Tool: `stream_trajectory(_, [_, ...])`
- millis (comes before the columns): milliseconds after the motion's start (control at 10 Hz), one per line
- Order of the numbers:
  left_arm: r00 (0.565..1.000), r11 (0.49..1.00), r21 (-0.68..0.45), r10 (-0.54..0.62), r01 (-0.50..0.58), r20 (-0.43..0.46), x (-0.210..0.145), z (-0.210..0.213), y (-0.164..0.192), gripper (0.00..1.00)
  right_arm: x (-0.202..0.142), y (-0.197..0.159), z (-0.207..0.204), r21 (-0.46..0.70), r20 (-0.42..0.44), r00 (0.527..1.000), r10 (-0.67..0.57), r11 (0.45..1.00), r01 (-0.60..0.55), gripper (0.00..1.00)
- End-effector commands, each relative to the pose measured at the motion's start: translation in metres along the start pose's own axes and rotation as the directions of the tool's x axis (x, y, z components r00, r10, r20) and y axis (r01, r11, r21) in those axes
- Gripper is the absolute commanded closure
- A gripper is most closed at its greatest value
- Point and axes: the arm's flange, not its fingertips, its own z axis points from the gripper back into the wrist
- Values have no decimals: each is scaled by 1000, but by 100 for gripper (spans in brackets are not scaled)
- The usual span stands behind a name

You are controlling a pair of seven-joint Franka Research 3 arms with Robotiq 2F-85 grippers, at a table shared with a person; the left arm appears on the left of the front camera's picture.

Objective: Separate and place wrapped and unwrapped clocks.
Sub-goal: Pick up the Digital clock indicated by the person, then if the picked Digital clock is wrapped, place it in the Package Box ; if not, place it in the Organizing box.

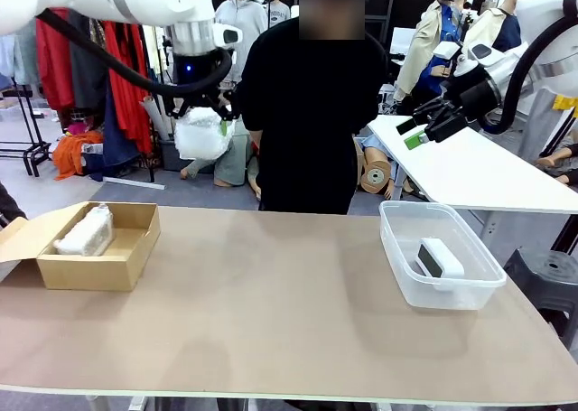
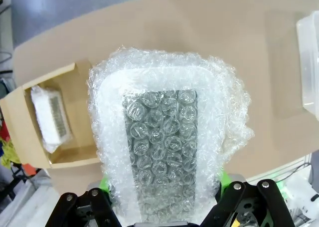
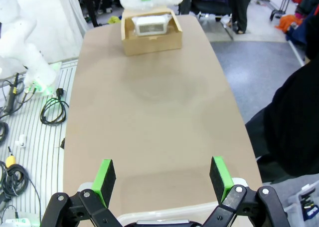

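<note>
Sorting looks nearly done: one wrapped clock (image 1: 84, 233) lies in the cardboard box (image 1: 135, 248), the bare clock (image 1: 436, 258) sits in the clear tub (image 1: 397, 239). My left pincer (image 1: 204, 113) grips the second wrapped clock (image 2: 164, 142) high above the surface (image 1: 271, 294), probably bound for the box. My right pincer (image 3: 163, 173) hangs wide apart, empty.

The middle of the counter (image 1: 271, 294) lies bare between the cardboard box (image 1: 99, 257) at the robot's left and the clear bin (image 1: 438, 275) at its right. The box is half filled by a wrapped clock (image 1: 84, 233) (room remains beside it). A person (image 1: 312, 113) stands at the far edge.
</note>
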Motion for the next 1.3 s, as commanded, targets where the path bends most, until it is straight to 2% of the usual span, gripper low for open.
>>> stream_trajectory(0, [998, 999, 21, -48, 47, 42, 4, 15, -10, 100, 1, 0, 1, -2, 3, 1000, 3, 1000, -3, 0])
stream_trajectory(1200, [999, 1000, 12, -29, 29, 37, 0, 15, -12, 100, 1, 0, 1, -2, 3, 1000, 3, 1000, -3, 0])
